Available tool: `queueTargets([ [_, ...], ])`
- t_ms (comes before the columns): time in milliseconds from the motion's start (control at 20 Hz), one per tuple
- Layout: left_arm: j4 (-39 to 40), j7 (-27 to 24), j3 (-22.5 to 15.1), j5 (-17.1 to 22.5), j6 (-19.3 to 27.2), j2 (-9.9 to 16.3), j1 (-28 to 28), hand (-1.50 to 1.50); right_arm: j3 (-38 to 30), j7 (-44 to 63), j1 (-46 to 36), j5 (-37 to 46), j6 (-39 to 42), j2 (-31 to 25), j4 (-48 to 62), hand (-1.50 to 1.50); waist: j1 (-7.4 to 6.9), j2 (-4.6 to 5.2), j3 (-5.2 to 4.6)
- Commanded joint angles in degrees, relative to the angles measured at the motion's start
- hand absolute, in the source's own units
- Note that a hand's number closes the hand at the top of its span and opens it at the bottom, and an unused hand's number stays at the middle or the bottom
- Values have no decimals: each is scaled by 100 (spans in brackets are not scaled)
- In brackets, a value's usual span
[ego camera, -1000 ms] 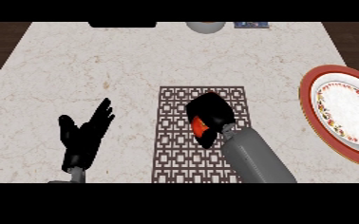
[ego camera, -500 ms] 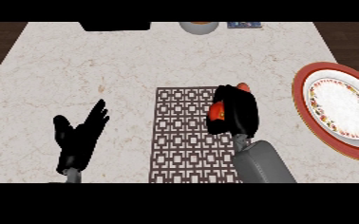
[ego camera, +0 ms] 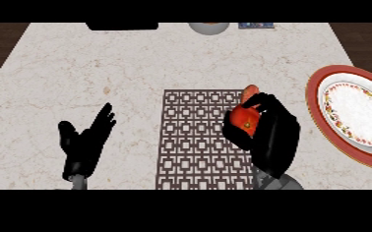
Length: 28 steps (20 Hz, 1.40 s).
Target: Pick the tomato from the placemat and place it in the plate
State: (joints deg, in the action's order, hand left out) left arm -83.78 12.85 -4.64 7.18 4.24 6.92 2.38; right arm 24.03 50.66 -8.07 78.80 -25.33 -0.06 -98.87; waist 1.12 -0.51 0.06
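Your right hand [ego camera: 272, 135] is curled round the one tomato [ego camera: 244, 118], over the right edge of the placemat [ego camera: 200, 137]. The tomato reads round. One plate [ego camera: 330, 115], red-rimmed with a floral band, sits near to the right, not touching. Your left hand [ego camera: 83, 145] rests open, fingers up, lower left. No readable writing anywhere.

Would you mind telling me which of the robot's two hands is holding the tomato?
The right hand, over the placemat's right edge, has its fingers curled round the red tomato. The left hand rests open over the bare counter, holding nothing.
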Motion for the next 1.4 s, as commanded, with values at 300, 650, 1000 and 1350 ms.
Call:
queueTargets([
  [300,-46,-46,-75,-23,-113,-61,103,0,-1155,-431,840,-1116,-1470,-502,-1113,150,-91,47,1],
  [650,1,-11,-103,-161,-39,-126,35,0,-2579,-1370,664,-2273,-2057,-1535,8,150,-126,56,-1],
  [1000,273,21,88,-91,-125,-63,-311,0,-3552,-2944,210,-4479,-2696,-2552,1738,150,-137,67,5],
  [1350,204,-422,-46,-239,-173,-141,185,0,-4316,-5328,-487,-6241,-2327,-2990,3719,150,-182,70,8],
])
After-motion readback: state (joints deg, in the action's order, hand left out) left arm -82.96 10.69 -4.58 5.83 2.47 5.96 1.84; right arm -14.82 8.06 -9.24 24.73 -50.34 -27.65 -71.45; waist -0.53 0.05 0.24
